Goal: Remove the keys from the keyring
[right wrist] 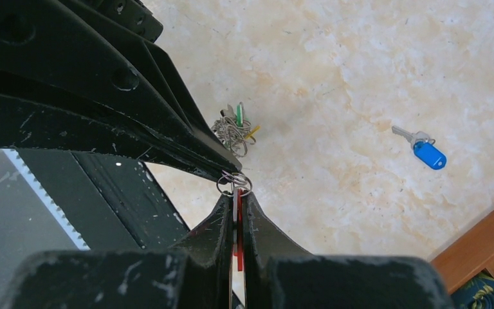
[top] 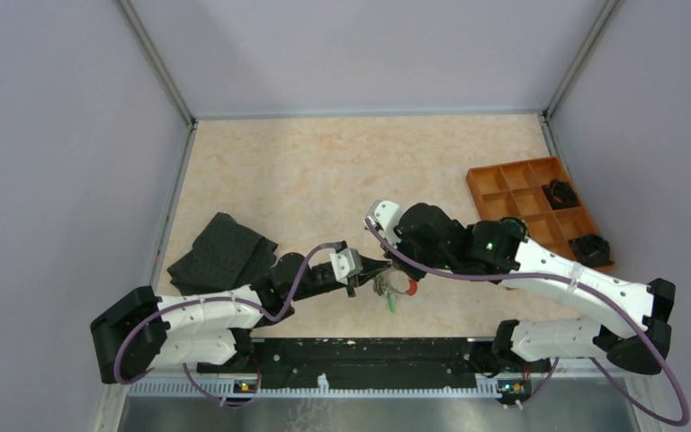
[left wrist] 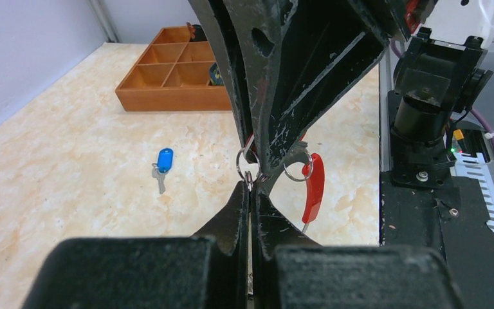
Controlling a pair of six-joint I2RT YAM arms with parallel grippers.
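Both arms fold inward and meet tip to tip left of the orange tray (top: 508, 166), toward the near table edge.

The left gripper (left wrist: 249, 188) points toward the tray. Its jaws are pressed together on a small metal ring (left wrist: 247, 161).

The right gripper (right wrist: 237, 198) reaches away from the tray, with its wrist bent down. Its jaws are pinched flat on the red key (left wrist: 313, 187), which hangs from a second small ring just beside the first. Whether the two rings are linked cannot be told.

The keyring (right wrist: 233, 129) shows as a tangle of thin grey wire loops. It lies on the table below the two gripper tips, on the side away from the tray, and carries the green key (right wrist: 238, 114).

The blue key (left wrist: 163, 164) lies alone on the table between the grippers and the tray, apart from both.

The tray is divided into compartments. Two on its far-right side each hold a black coiled object (top: 559, 193) (top: 590, 246).

A dark cloth (top: 220, 252) lies well to the tray's left, beyond the left arm.
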